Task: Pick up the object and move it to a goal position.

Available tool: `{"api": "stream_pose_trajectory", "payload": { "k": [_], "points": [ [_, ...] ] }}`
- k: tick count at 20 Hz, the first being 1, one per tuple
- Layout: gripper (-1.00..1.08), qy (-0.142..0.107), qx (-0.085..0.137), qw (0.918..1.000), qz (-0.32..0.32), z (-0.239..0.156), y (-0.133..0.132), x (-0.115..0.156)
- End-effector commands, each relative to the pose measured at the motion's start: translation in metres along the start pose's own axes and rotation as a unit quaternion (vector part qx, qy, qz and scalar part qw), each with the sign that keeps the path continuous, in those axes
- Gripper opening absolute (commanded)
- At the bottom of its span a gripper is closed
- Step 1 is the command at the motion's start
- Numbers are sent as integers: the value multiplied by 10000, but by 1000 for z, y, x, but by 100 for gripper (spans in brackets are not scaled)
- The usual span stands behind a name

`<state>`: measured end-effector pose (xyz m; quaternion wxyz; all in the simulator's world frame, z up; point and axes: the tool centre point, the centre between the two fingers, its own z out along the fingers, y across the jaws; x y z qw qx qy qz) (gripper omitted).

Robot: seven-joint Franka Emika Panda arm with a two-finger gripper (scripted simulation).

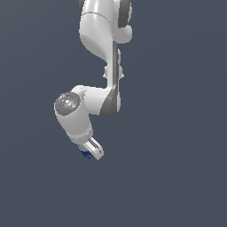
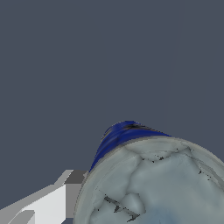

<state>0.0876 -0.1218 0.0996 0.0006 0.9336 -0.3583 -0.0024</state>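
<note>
The object is a tiny dark blue can (image 1: 86, 154) with a pale top. In the exterior view it sits between the fingers of my white gripper (image 1: 90, 153), which points down and toward the exterior view's right. The gripper is shut on the can. In the wrist view the can (image 2: 153, 179) fills the lower right of the picture, its pale crinkled top facing the camera and its blue side behind it. One white and grey finger (image 2: 57, 201) presses against the can's side; the other finger is out of that picture.
The white arm (image 1: 99, 53) reaches down from the top of the exterior view. Behind everything is a flat dark grey-blue surface (image 1: 177, 155). No other objects and no goal marker show.
</note>
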Motion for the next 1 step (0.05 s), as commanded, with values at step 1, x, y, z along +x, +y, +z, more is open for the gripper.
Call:
{"api": "stream_pose_trajectory", "payload": {
  "k": [1],
  "points": [
    [-100, 20, 14, 10000, -2, -3, -1, 2]
  ]
}}
